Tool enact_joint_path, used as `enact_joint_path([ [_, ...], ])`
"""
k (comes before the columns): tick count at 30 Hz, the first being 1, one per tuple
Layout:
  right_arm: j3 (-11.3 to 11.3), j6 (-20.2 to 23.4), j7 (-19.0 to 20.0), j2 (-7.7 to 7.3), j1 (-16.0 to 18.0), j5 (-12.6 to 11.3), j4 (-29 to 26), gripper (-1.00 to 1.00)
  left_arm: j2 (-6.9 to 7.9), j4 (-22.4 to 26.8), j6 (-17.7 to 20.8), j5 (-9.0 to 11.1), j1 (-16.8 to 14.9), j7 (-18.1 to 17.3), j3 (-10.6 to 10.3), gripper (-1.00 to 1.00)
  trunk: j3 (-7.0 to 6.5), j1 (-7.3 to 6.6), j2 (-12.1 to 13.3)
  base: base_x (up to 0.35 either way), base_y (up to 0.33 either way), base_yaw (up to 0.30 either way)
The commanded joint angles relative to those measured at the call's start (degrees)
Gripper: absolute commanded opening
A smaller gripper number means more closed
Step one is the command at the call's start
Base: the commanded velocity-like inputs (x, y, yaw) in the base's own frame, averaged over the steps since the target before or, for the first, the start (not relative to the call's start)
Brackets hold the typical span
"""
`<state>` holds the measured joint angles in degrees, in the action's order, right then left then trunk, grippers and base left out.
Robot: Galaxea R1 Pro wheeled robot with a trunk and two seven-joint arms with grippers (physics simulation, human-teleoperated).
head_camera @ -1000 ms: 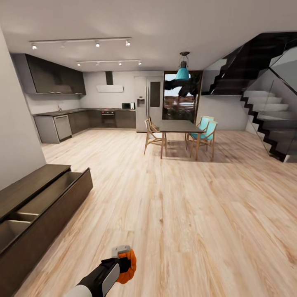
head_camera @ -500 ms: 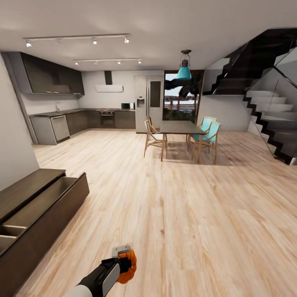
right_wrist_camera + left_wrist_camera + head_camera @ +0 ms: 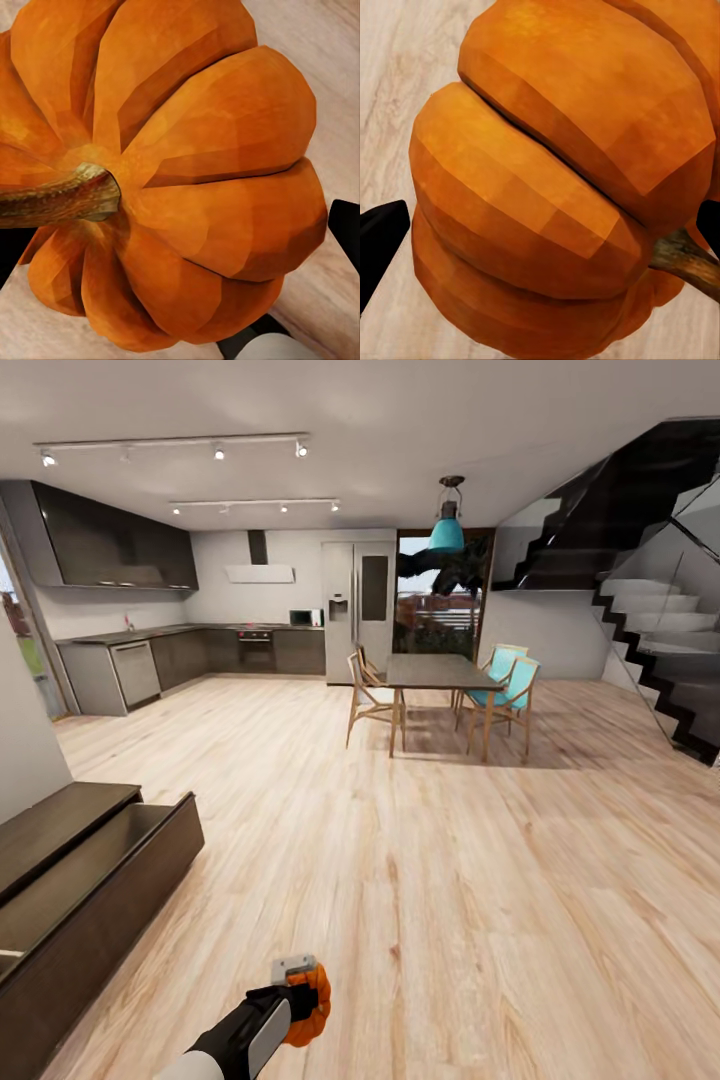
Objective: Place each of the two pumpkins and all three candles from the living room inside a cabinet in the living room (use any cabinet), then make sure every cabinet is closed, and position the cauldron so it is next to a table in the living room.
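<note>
Centrally, each wrist view shows one bright-orange pumpkin pressed close to the lens. In the left wrist view, the left-hand pumpkin [image 3: 555,180] sits between the dark tips of the left gripper [image 3: 544,232], seen at the left and right edges of the frame, so that gripper is clamped on it. In the right wrist view, the right-hand pumpkin [image 3: 161,176], stem [image 3: 56,196] toward the left edge, lies between dark finger tips at the frame's sides; the right gripper [image 3: 176,240] likewise appears closed around it. Both fruits are carried above the pale wood floor [image 3: 450,880], presumably so both go to storage in one trip.

In the head view, the left arm enters at the bottom centre-left, with an orange pumpkin [image 3: 312,1005] at its end. The cabinet [image 3: 70,880] occupies the lower left, its wide drawer [image 3: 95,915] drawn out and open upward, ready to receive items; its interior is partly visible from here. Farther off, a dining table [image 3: 440,672] with chairs stands at centre, kitchen units at upper left, a staircase at upper right. Judged stage: transport, nearing the cabinet.
</note>
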<state>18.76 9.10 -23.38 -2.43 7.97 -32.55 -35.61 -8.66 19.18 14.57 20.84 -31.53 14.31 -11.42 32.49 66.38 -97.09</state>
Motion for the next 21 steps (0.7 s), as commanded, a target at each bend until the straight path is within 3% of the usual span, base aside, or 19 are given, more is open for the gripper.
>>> enact_joint_path([
  [1, 0.49, 0.29, -0.16, 0.01, 0.03, -0.23, -0.10, -1.00, 0.04, 0.12, 0.03, 0.47, -0.02, 0.63, -0.53, -1.00, 0.06, 0.03, -0.03, 0.350, 0.000, -0.173],
  [5, 0.81, 0.25, -0.02, 0.05, 0.03, -0.23, -0.08, -1.00, 0.04, 0.07, -0.51, 0.10, -0.02, 0.77, -0.53, -1.00, 0.06, 0.03, -0.03, 0.350, 0.000, -0.237],
  [9, 0.85, 0.17, 0.00, 0.05, 0.03, -0.17, -0.07, -1.00, 0.04, 0.07, -1.78, -3.00, -0.02, 0.93, -0.46, -1.00, 0.06, 0.03, -0.03, 0.350, 0.000, -0.079],
  [11, 0.84, 0.10, 0.04, 0.05, 0.03, -0.15, -0.07, -1.00, 0.04, 0.06, -2.11, -3.59, -0.02, 1.01, -0.45, -1.00, 0.06, 0.03, -0.03, 0.350, 0.000, -0.014],
  [16, 0.81, 0.02, 0.14, 0.09, 0.03, 0.06, -0.03, -1.00, 0.04, -0.39, -3.57, -3.86, -0.02, 5.42, -0.44, -1.00, 0.06, 0.03, -0.03, 0.350, 0.000, -0.003],
  [21, 0.83, 0.04, 0.13, 0.06, 0.03, -0.10, 0.01, -1.00, -0.58, -2.54, -4.97, -4.03, -0.02, 6.52, -0.36, -1.00, 0.06, 0.03, -0.03, 0.350, 0.000, 0.000],
])
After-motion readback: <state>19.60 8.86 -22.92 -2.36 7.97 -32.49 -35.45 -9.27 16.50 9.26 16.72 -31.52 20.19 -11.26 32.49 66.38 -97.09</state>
